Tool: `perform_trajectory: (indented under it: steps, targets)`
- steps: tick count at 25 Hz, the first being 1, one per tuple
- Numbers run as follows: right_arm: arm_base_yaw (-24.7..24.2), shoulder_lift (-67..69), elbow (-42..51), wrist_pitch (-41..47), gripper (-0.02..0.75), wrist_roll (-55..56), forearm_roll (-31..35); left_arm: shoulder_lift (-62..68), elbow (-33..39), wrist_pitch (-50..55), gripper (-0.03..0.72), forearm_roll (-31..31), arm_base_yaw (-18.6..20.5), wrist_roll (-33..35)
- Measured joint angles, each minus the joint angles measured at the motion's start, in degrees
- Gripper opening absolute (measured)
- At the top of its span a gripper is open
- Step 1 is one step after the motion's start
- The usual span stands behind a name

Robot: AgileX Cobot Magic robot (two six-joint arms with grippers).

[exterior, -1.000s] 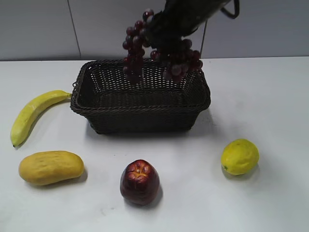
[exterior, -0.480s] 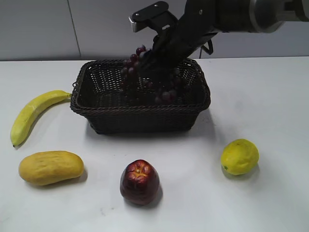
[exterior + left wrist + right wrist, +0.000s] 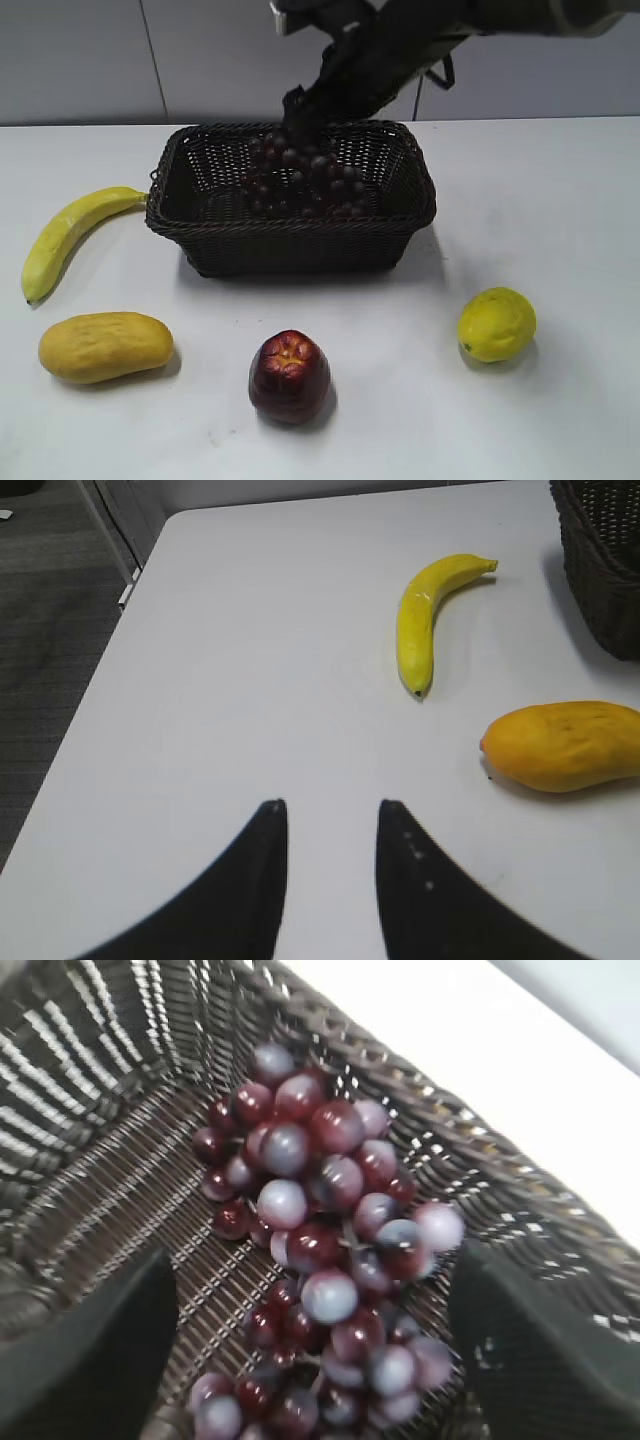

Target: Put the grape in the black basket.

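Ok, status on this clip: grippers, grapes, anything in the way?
Right gripper open above the grapes. Grapes lying in the basket. Left gripper open, empty, well above the table. Nothing in the way.

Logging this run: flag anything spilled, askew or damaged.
Nothing stands out. The grape lies inside the black basket, none spilled over its rim. The right gripper is open above it. Banana, mango, apple and lemon sit intact on the table.

Lower berries of the grape (image 3: 300,180) hidden behind the near wall of the black basket (image 3: 290,238); right hand (image 3: 296,104) dark against the arm above that basket, fingers indistinguishable
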Motion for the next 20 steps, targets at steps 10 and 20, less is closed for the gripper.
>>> perform_trajectory:
  steps: [10, 20]
  targets:
    - [-13.49, -13.20, -0.55, 12.38, 0.636, 6.81, 0.00, 0.00, 0.00, 0.00, 0.230, 0.00, 0.00, 0.00]
    - [-29.82, -16.54, -0.55, 27.91, 0.608, 10.04, -2.55, 0.00, 0.00, 0.00, 0.232, 0.00, 0.00, 0.00]
